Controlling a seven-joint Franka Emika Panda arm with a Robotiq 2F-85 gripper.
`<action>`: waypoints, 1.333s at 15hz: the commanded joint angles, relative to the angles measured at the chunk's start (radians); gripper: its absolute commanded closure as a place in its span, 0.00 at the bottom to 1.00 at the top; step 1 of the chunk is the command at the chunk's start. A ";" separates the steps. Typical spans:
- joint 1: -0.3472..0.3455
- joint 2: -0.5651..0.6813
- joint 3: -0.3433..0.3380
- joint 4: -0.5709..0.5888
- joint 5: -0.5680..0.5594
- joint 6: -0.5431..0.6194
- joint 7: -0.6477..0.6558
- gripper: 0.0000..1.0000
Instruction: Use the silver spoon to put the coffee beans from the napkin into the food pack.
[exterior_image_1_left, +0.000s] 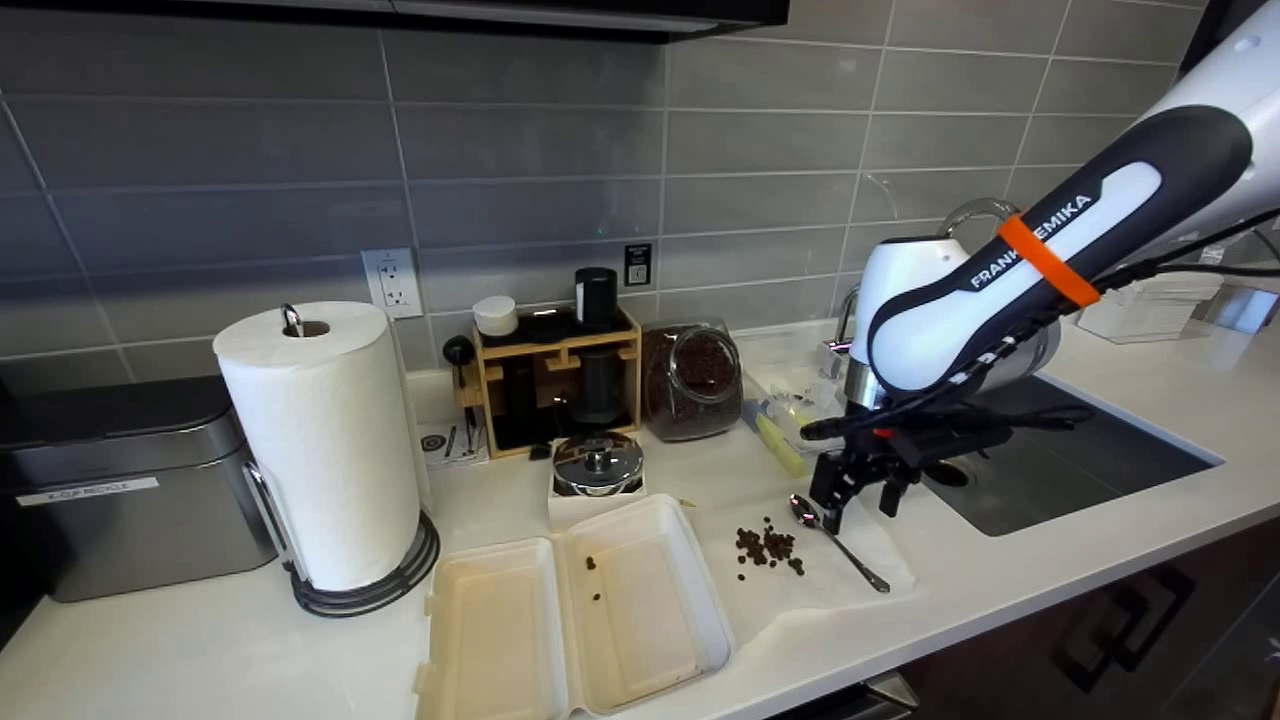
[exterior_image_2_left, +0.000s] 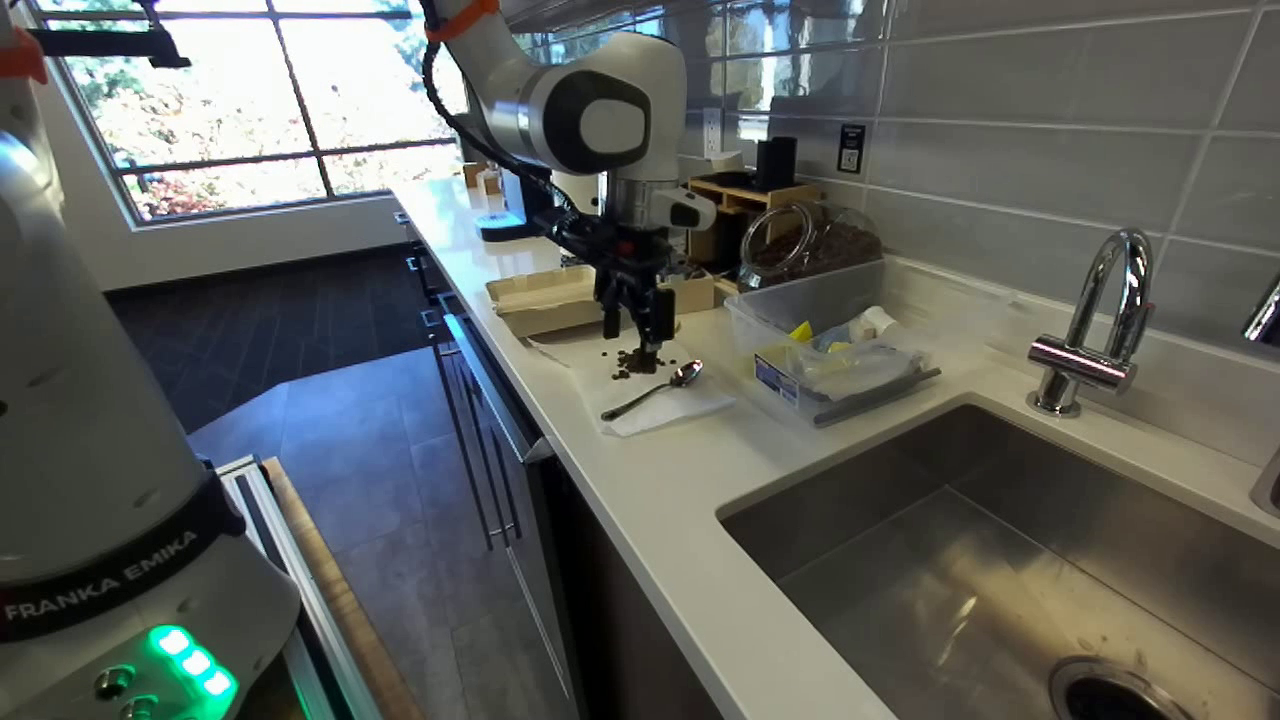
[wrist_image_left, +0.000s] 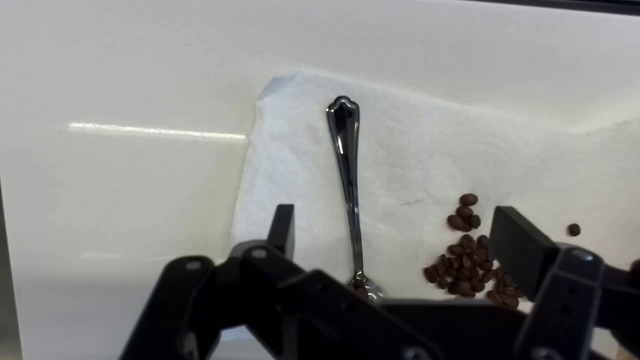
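Observation:
The silver spoon lies on the white napkin, its handle toward the counter's front edge. In the wrist view the spoon lies between the finger lines; its bowl is partly hidden by the gripper, and brown beans show in it. The coffee beans lie in a loose heap beside the spoon; in the wrist view the beans are partly behind a finger. The food pack lies open beside the napkin, with a few beans in one half. My gripper is open and empty above the spoon and beans.
A paper towel roll stands beyond the food pack. A round metal dish on a white box, a bean jar and a wooden rack stand behind. A clear plastic bin stands near the napkin, and the sink beyond it.

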 joint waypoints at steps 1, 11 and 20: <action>-0.004 0.082 -0.010 0.039 0.021 0.062 0.025 0.00; -0.014 0.160 -0.016 0.078 0.030 0.119 0.022 0.28; 0.000 0.162 -0.014 0.075 0.006 0.115 0.012 0.44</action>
